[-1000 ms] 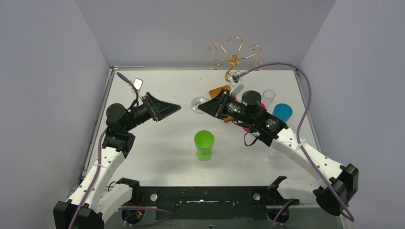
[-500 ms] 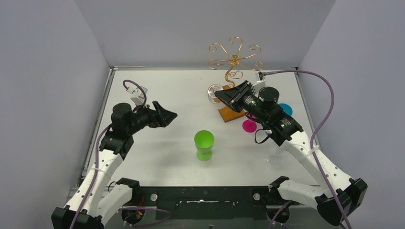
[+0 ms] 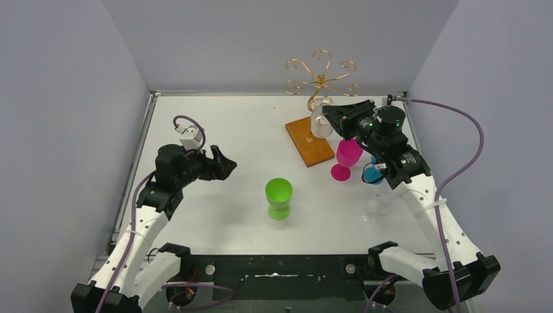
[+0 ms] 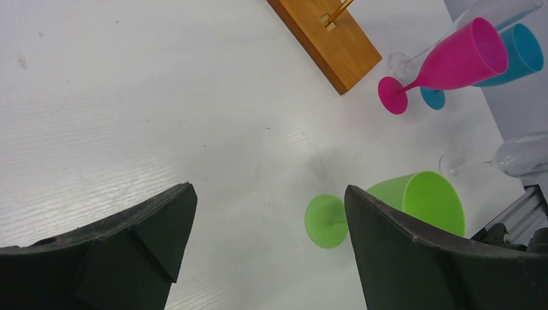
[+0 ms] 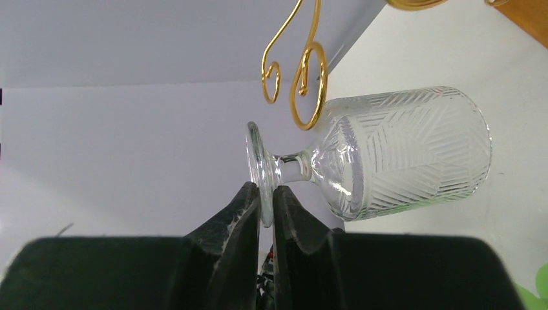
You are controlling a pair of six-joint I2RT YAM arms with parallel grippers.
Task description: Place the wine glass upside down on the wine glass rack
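My right gripper (image 3: 330, 112) is shut on the foot of a clear, cut-pattern wine glass (image 3: 319, 122). It holds the glass bowl-down above the wooden base (image 3: 310, 142) of the wine glass rack (image 3: 319, 75). In the right wrist view, the fingers (image 5: 266, 194) pinch the foot rim. There a gold curl of the rack (image 5: 310, 87) crosses in front of the glass (image 5: 400, 152) near its stem; I cannot tell whether they touch. My left gripper (image 3: 225, 166) is open and empty over the left middle of the table, also in its wrist view (image 4: 268, 200).
A green goblet (image 3: 278, 195) stands at the table's centre. A pink glass (image 3: 345, 156) and a blue glass (image 3: 373, 173) stand right of the base, under my right arm. A clear glass (image 3: 378, 205) stands nearer the front right. The grey back wall is close behind the rack.
My right arm has carried the glass right and back from left of the base to beside the rack's stem. The left arm has drawn back and lowered.
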